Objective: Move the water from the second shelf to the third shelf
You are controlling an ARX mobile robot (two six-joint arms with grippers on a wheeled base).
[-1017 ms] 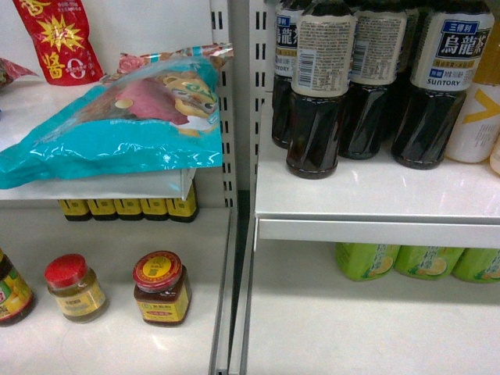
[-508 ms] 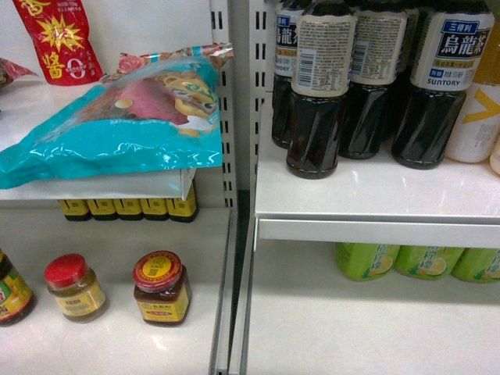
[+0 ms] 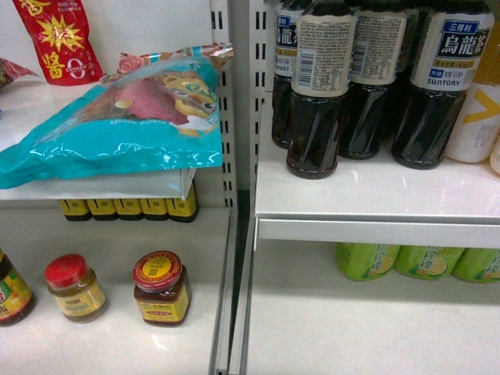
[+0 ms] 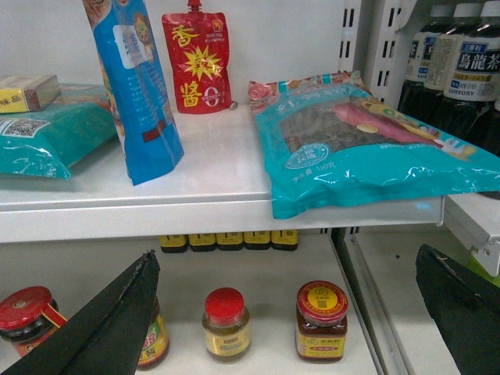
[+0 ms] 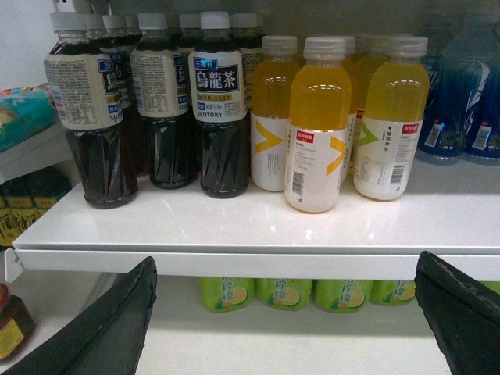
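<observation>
Left gripper (image 4: 285,312) and right gripper (image 5: 285,312): jaws spread wide, empty, at lower frame; dark tea bottles (image 5: 223,117) upper left of the shelf (image 5: 258,226).

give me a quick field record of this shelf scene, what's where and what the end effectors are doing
left bay upper shelf: teal snack bag, red sauce pouch
left bay lower shelf: red-lidded jars
right bay upper shelf: dark tea bottles, orange drink bottles, blue bottles
right bay lower shelf: green bottles
water: on right bay upper shelf
left end effector: open, empty
right end effector: open, empty
</observation>
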